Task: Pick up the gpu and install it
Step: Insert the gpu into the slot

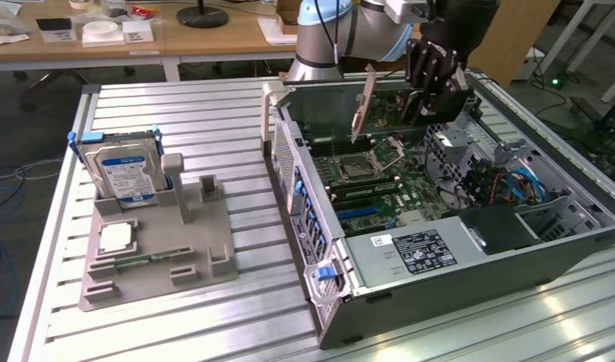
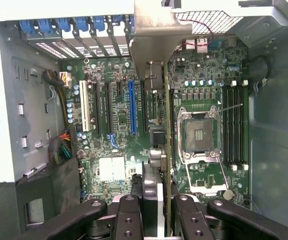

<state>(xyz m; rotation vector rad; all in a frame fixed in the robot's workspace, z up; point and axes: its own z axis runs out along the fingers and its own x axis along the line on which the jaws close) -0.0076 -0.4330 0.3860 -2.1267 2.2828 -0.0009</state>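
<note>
Gpu picked up, not yet seated
The gripper (image 2: 159,207) pinches the gpu (image 2: 166,135) edge-on, held over the motherboard (image 2: 113,165) inside the open computer case (image 1: 458,283); the lifting is done, and it seems not yet pressed into any slot

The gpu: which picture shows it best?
The exterior view: the gpu hangs whole above the open case, held by the end effector. The wrist view shows it edge-on.

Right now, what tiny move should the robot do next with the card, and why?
Probably slide the gpu sideways toward the blue slot: held edge-on in the jaws above the motherboard, it hangs beside that slot, not over it.
</note>
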